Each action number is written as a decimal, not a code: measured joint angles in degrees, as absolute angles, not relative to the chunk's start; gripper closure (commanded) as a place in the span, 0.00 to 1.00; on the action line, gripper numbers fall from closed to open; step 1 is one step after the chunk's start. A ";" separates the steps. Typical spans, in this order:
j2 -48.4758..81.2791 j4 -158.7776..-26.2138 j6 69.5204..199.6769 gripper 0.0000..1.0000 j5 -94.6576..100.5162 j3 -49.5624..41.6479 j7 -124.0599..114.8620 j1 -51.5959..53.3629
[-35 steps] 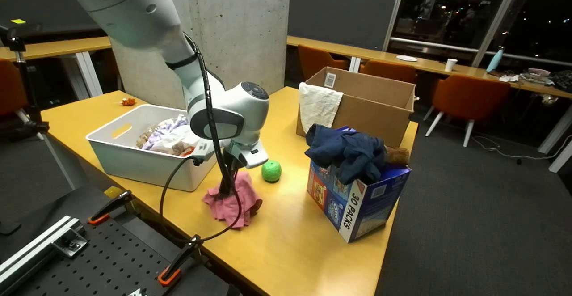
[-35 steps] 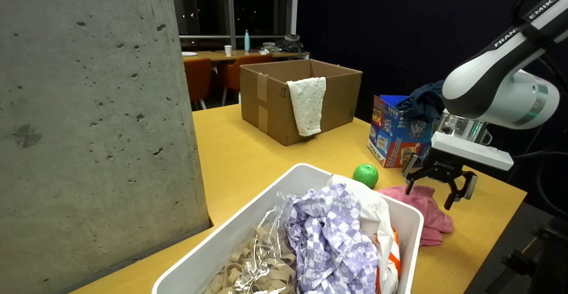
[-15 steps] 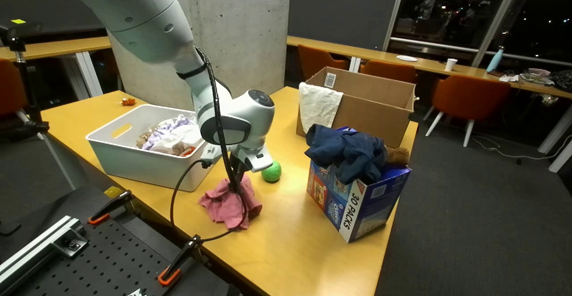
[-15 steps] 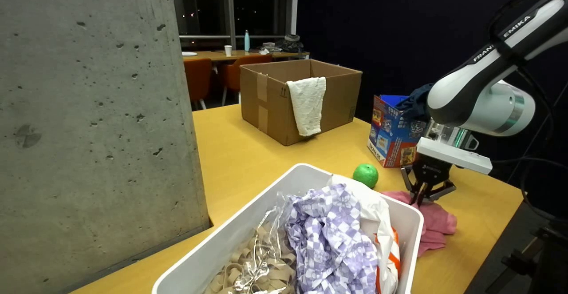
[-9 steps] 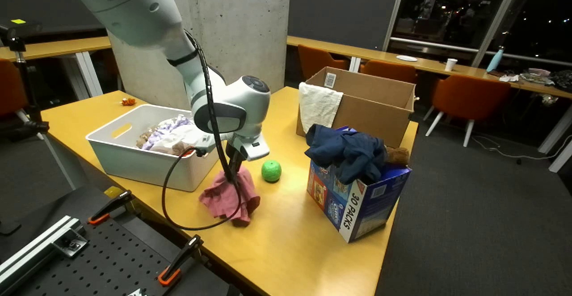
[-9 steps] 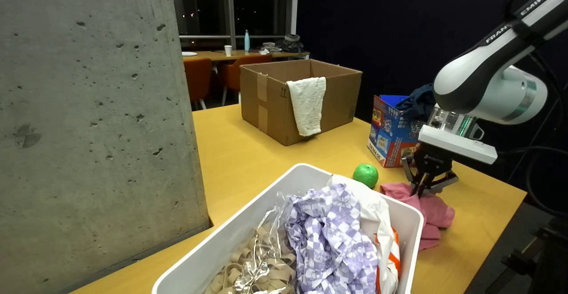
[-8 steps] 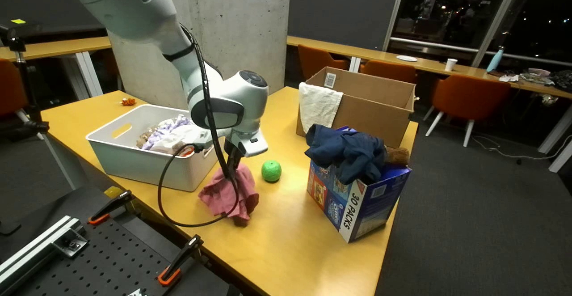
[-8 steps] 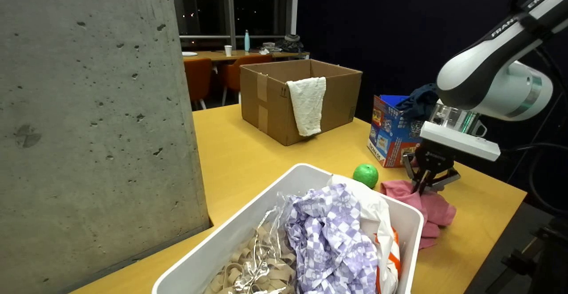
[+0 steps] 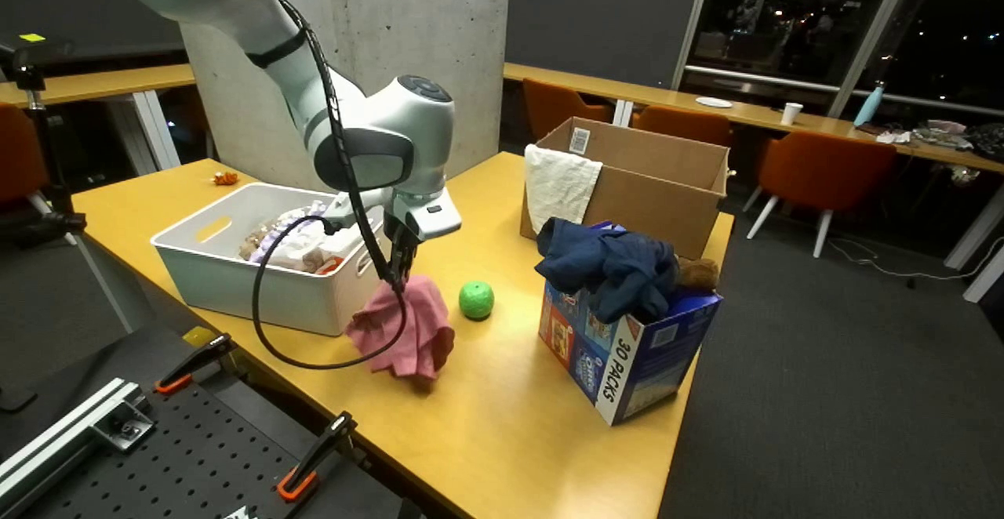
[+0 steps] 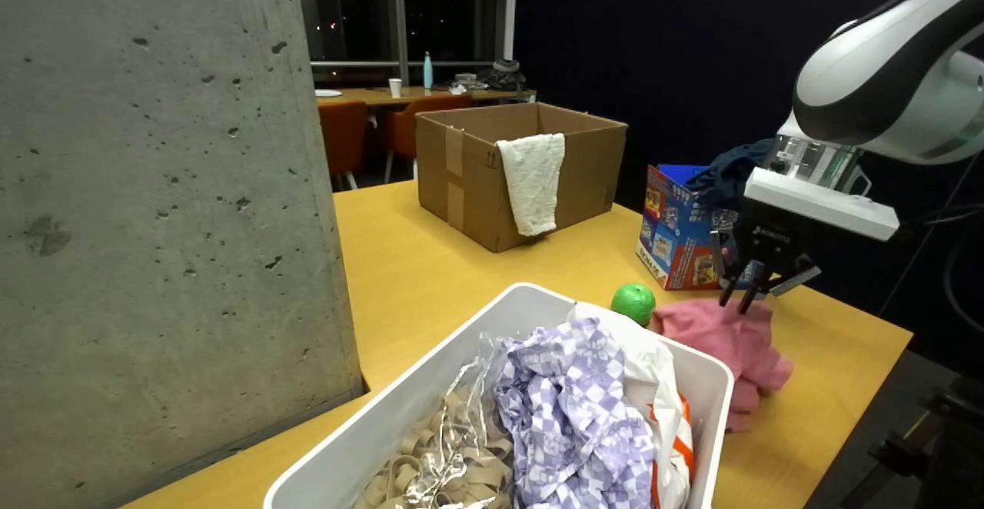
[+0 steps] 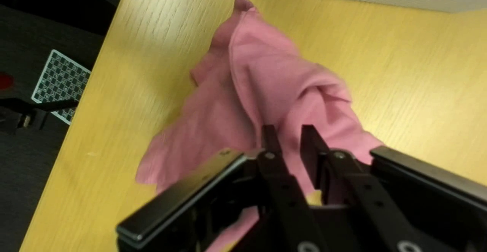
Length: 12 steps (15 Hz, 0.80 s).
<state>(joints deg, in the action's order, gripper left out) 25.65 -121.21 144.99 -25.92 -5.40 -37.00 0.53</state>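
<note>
White arm angles downward, its black fingers slightly apart over pink cloth.

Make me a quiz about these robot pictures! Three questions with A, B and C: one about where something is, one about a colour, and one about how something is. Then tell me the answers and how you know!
1. Where is the pink cloth?
A) Inside the white bin
B) Below the robot's tool
C) Over the edge of the brown box

2. What colour is the round thing on the table?
A) Green
B) Orange
C) Blue

3. How are the tool's fingers?
A) Pressed tight together
B) Shut on the round thing
C) Apart, with a gap

Answers
1: B, both exterior views show the tool above the pink cloth.
2: A, it looks bright green in both exterior views.
3: C, the wrist view shows pink cloth through the space between them.
</note>
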 measured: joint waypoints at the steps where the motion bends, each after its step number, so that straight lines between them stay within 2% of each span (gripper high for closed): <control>1: 25.67 -121.25 144.99 0.38 -25.91 -5.40 -37.01 0.53; 6: 26.39 -122.03 144.95 0.02 -26.00 -4.85 -37.01 0.53; 12: 30.16 -121.33 144.85 0.00 -26.15 -4.31 -37.00 0.29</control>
<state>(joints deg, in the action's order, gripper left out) 30.16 -121.33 144.85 -26.15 -4.31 -37.00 0.29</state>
